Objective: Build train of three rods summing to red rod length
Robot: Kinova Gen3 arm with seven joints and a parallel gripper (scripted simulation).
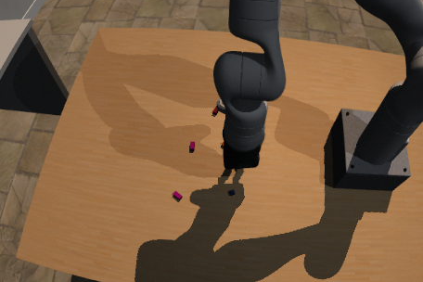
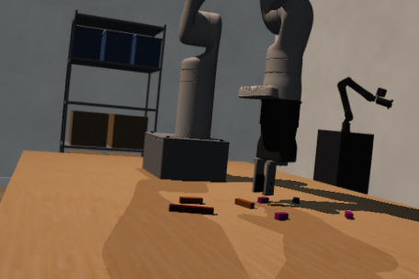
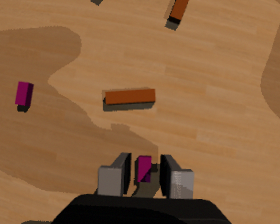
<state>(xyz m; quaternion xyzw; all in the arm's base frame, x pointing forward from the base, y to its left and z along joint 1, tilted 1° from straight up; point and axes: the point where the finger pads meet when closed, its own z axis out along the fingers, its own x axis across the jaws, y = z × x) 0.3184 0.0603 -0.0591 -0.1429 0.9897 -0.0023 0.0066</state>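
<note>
My gripper [image 2: 264,189] hangs low over the table with its fingers partly open, one on each side of a small magenta rod [image 3: 144,168]. That rod lies on the table [image 2: 263,199] with a gap to each finger. Just ahead lies an orange rod [image 3: 130,99] [image 2: 244,203]. A second orange rod [image 3: 181,2] [image 2: 191,200] and the red rod [image 2: 191,208] lie farther off, side by side. Two more magenta rods [image 1: 192,147] [image 1: 177,195] and the blue rod [image 1: 231,192] lie apart on the table.
The arm's grey base block [image 1: 366,150] stands at the table's right side. The arm itself hides the rods under it in the top view. A shelf [image 2: 112,84] and a second small arm [image 2: 363,95] stand beyond the table.
</note>
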